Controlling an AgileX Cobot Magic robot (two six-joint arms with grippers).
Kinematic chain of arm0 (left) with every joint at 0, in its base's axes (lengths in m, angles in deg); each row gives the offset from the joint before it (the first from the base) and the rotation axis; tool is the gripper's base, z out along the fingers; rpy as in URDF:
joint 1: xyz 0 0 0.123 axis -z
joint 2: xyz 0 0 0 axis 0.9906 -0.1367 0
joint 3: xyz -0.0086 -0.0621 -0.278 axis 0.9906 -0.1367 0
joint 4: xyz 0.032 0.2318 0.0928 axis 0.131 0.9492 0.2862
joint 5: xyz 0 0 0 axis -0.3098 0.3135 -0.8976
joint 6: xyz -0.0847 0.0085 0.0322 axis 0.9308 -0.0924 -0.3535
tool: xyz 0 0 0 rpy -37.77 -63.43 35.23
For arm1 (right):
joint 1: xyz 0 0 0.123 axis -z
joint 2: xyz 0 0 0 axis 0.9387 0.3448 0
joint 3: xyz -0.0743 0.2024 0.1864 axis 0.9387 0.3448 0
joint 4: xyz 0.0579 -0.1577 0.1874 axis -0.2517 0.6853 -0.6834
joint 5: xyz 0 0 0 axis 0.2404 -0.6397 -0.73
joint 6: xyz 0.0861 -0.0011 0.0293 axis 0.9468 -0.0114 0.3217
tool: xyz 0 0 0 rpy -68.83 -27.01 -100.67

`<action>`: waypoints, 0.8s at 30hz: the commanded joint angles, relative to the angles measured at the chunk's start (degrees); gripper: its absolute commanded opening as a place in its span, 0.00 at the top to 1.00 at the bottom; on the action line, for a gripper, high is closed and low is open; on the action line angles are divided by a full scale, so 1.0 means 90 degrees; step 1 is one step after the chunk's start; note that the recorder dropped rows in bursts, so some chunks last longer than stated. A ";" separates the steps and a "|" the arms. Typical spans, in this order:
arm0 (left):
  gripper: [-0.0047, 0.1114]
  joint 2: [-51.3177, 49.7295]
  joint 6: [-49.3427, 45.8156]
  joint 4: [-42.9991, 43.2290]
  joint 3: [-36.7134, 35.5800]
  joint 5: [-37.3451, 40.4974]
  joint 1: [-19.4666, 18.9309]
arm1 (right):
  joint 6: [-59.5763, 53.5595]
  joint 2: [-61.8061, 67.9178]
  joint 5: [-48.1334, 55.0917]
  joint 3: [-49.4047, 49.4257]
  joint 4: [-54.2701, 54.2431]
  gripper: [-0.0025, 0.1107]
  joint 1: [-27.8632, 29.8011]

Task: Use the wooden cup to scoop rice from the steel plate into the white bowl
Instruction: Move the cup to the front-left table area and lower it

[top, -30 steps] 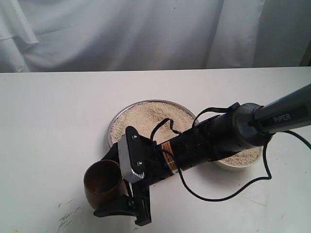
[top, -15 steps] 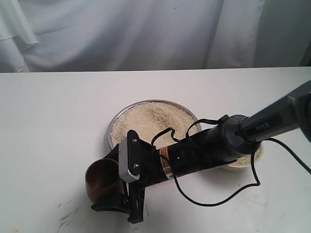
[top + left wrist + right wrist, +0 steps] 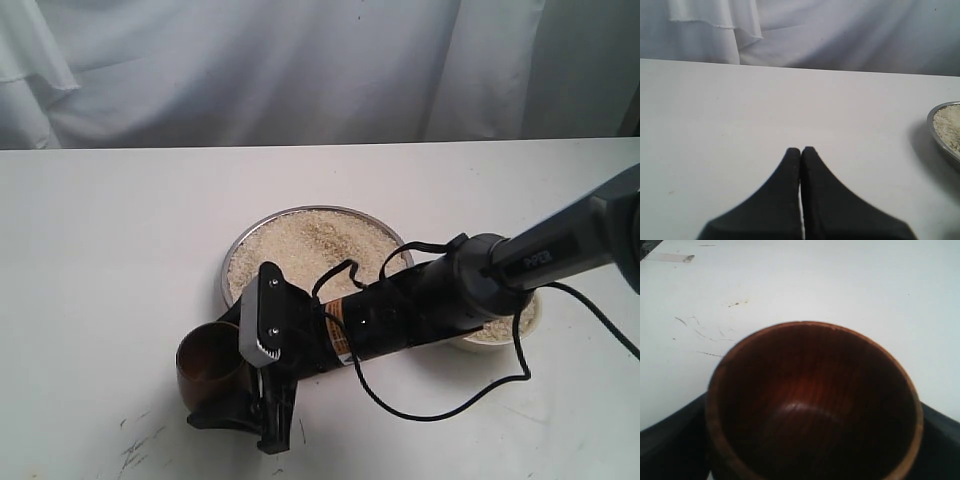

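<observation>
The wooden cup [image 3: 205, 365] stands upright on the white table, in front of the steel plate [image 3: 300, 210] and slightly to its left. Its dark inside [image 3: 810, 405] holds no rice. My right gripper [image 3: 222, 378] is shut on the cup, a black finger [image 3: 670, 440] on each side. Rice [image 3: 300, 245] fills the plate. The white bowl [image 3: 500, 340], right of the plate, is half hidden by my right arm and holds some rice. My left gripper [image 3: 800, 149] is shut on nothing above bare table; the plate's rim [image 3: 935, 127] shows off to one side.
A black cable [image 3: 440, 405] loops from my right arm down over the table in front of the bowl. White cloth [image 3: 300, 70] hangs behind the table's far edge. Faint dark scratches [image 3: 140, 440] mark the tabletop near the front left.
My right arm has swung lower, shifting the gripper slightly left and farther back around the cup. The cup has stayed upright in almost the same place.
</observation>
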 commanded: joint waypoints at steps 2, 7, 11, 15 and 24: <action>0.96 0.0026 0.0004 -0.0010 -0.0031 -0.0084 -0.0012 | 0.0048 -0.0024 -0.0064 -0.0034 -0.0027 0.98 -0.0028; 0.96 0.0026 0.0004 -0.0010 -0.0031 -0.0084 -0.0012 | 0.0048 -0.0024 0.0083 -0.0034 -0.0071 0.98 -0.0028; 0.96 0.0026 0.0004 -0.0010 -0.0031 -0.0084 -0.0012 | 0.0048 -0.0024 0.0258 -0.0034 -0.0011 0.98 -0.0060; 0.96 0.0026 0.0004 -0.0010 -0.0031 -0.0084 -0.0012 | 0.0048 -0.0024 0.0221 -0.0034 -0.0175 0.98 -0.0102; 0.96 0.0026 0.0004 -0.0010 -0.0031 -0.0084 -0.0012 | 0.0095 -0.0024 0.0253 -0.0034 -0.0517 0.98 -0.0102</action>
